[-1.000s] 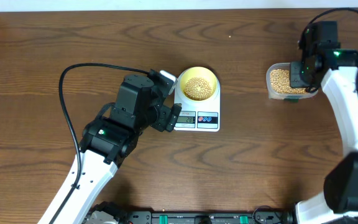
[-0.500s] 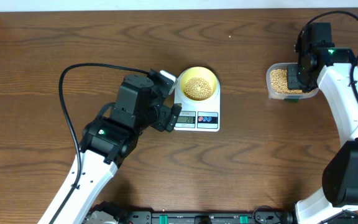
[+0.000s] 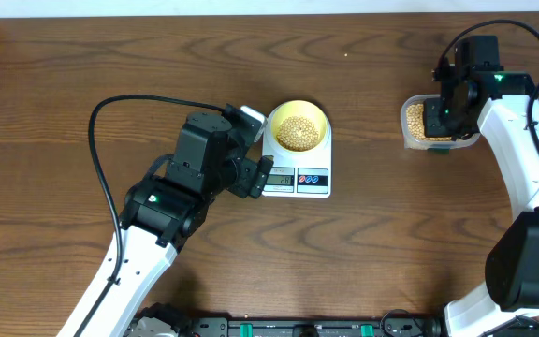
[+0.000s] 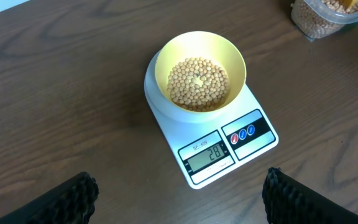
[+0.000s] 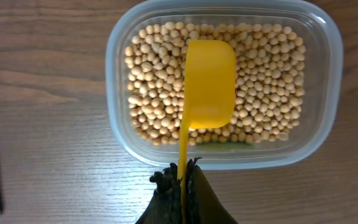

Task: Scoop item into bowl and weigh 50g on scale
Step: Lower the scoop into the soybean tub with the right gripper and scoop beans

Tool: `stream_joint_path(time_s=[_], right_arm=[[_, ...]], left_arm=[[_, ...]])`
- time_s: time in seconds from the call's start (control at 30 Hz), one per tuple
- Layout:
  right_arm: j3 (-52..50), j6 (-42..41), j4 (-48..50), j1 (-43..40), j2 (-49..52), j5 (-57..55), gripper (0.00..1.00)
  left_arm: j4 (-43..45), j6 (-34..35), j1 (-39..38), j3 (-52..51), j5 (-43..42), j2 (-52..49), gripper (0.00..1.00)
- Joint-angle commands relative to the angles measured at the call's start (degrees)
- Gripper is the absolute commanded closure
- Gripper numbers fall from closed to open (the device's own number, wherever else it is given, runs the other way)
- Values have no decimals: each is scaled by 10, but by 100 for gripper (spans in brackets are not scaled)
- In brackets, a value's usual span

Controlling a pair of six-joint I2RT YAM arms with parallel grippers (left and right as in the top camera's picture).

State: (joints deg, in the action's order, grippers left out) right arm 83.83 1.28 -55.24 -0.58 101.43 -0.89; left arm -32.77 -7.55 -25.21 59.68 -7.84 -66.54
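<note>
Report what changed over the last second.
The right claw, shut on the handle of the yellow scoop, shifted across the tub of beans toward the scale side, covering more of them in the overhead view. Nothing was taken or let go. The left claw stays open beside the scale; the bowl on it has not moved.

Left arm (image 3: 143, 245) is reaching in from the lower left, elbow bent. Left gripper (image 3: 253, 148) is hanging with jaws spread wide. Right arm (image 3: 531, 159) is stretching along the right edge. Right gripper (image 5: 182, 179) is pointing down, pinching yellow scoop (image 5: 209, 81) by its handle.
</note>
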Motion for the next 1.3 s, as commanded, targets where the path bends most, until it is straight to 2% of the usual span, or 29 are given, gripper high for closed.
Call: stream_joint_path(time_s=[0.0,0.2,0.53,0.8,1.07,1.27], right_arm=[[-6,14,0,-2,6,37,99],[-6,14,3,-19,6,90,99],[-7,14,3,-106,6,217,99],[-39,14,19,-143,6,243,99],[-57,13,34,-172,6,324,99],[-57,13,41,-180,6,330,99]], left_arm=[[0,-2,1,-1,-5,-1,13],[0,-2,1,-1,-5,-1,14],[0,-2,1,-1,-5,-1,14],[0,-2,1,-1,-5,-1,13],[0,-2,1,-1,-5,-1,14],[0,-2,1,-1,-5,-1,13]])
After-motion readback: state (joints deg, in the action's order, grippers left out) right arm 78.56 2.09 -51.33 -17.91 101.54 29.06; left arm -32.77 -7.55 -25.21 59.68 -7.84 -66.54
